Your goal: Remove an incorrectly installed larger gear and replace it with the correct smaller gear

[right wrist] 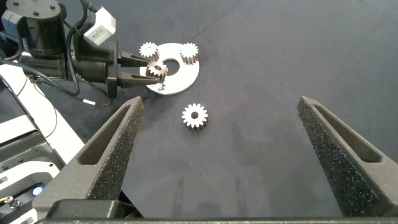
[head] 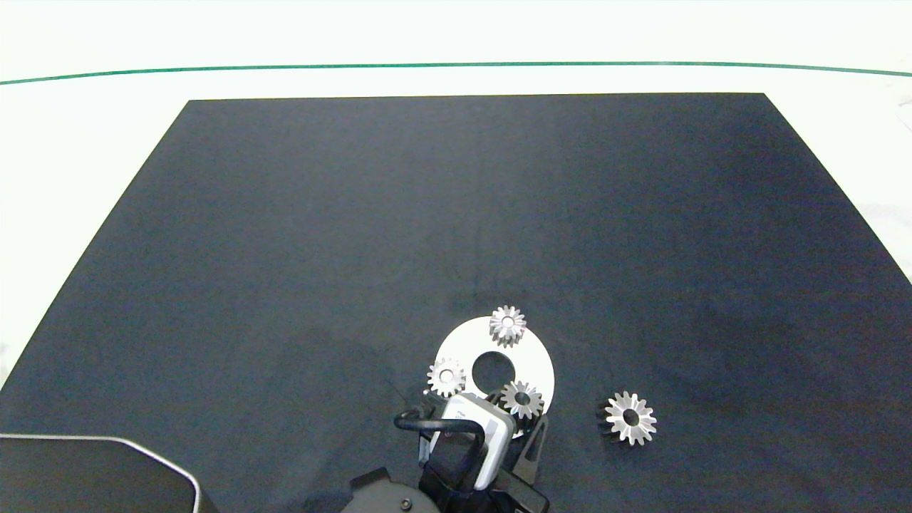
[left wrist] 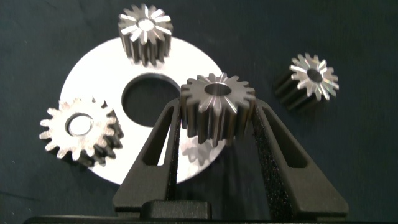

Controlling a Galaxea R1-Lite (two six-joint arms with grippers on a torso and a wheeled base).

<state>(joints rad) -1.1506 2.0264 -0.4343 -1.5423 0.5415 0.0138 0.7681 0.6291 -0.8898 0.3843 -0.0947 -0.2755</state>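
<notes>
A white disc plate (head: 541,370) lies on the black mat, with two small silver gears seated on it (head: 507,325) (head: 446,376). My left gripper (head: 521,407) is shut on the smaller gear (head: 521,399) at the plate's near right edge. In the left wrist view both fingers (left wrist: 163,134) press that smaller gear's (left wrist: 216,102) sides, and it casts a shadow on the plate (left wrist: 93,68). The larger gear (head: 630,417) (left wrist: 308,79) (right wrist: 195,116) lies alone on the mat to the plate's right. My right gripper (right wrist: 219,106) hangs open over the mat, outside the head view.
The black mat (head: 456,214) covers most of the white table, with a green line (head: 456,65) near the far edge. A dark rounded body (head: 92,474) fills the near left corner. The left arm's body (right wrist: 50,37) shows in the right wrist view.
</notes>
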